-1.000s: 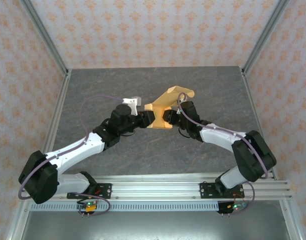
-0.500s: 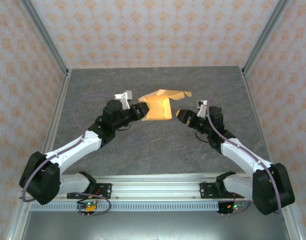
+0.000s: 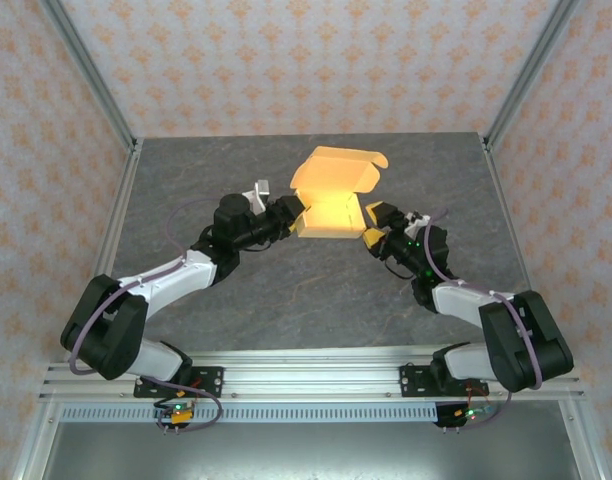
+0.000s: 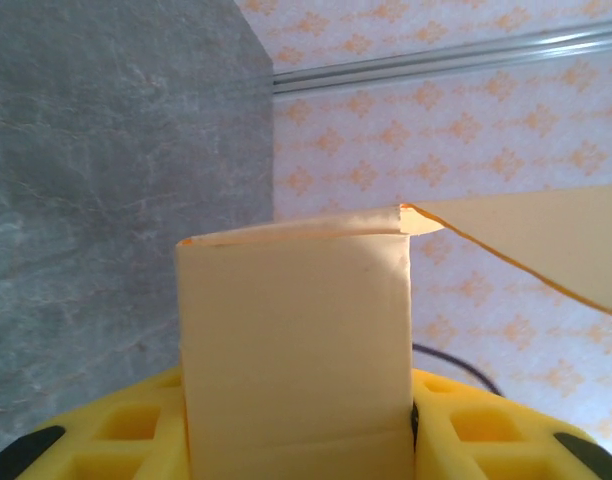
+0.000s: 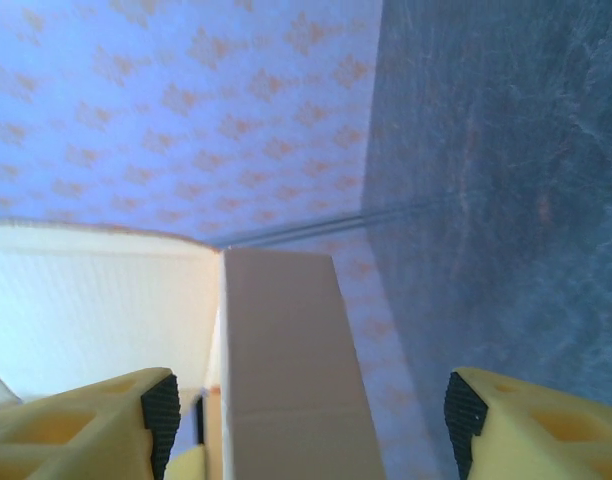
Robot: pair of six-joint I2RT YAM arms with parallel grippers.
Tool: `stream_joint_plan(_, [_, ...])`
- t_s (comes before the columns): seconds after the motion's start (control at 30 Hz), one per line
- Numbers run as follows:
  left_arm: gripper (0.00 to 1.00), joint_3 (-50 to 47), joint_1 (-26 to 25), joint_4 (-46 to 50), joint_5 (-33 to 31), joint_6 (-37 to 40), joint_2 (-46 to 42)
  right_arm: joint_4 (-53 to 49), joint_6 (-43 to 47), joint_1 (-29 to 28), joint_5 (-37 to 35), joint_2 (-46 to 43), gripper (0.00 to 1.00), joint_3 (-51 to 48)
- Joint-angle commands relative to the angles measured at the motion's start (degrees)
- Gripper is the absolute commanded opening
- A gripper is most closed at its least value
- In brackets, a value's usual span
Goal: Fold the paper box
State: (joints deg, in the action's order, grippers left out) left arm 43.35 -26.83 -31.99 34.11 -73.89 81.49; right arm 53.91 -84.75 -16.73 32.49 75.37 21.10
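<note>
The paper box (image 3: 331,205), light orange-tan card, hangs above the middle of the dark table with its lid flap (image 3: 336,168) standing open toward the back. My left gripper (image 3: 296,217) is shut on its left side. In the left wrist view the box panel (image 4: 291,330) fills the gap between the yellow fingers (image 4: 116,440) of that gripper (image 4: 296,425). My right gripper (image 3: 372,226) is at the box's right end, open. In the right wrist view a side panel (image 5: 281,350) stands between the wide-apart pads (image 5: 464,415) of the right gripper (image 5: 311,410), touching neither.
The grey stone-look table (image 3: 286,300) is closed in by patterned walls and metal corner posts (image 3: 91,75). A metal rail (image 3: 316,375) carrying both arm bases runs along the near edge.
My right gripper let go of the box, drew away to the right, then came back to its right end with the jaws wide. The left arm turned the box so the lid stands up.
</note>
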Motion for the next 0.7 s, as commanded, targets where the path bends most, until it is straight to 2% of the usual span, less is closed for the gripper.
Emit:
stream_joint_plan(0.0, [0.25,0.0,0.6,-6.7,-0.7,-7.7,0.1,8.8,-9.3,-1.3,-4.3,-1.2,0.73,2.0])
stream_joint_plan(0.23, [0.25,-1.3,-0.2,-16.0,-1.7,-15.9,4.1,10.8,-10.6,-2.8,-7.9,-0.9,0.73,2.8])
stream_joint_plan(0.67, [0.26,0.0,-2.8,-19.8,-2.2,-17.4,8.1,13.3,-10.9,-4.4,-10.1,1.4,0.64,3.9])
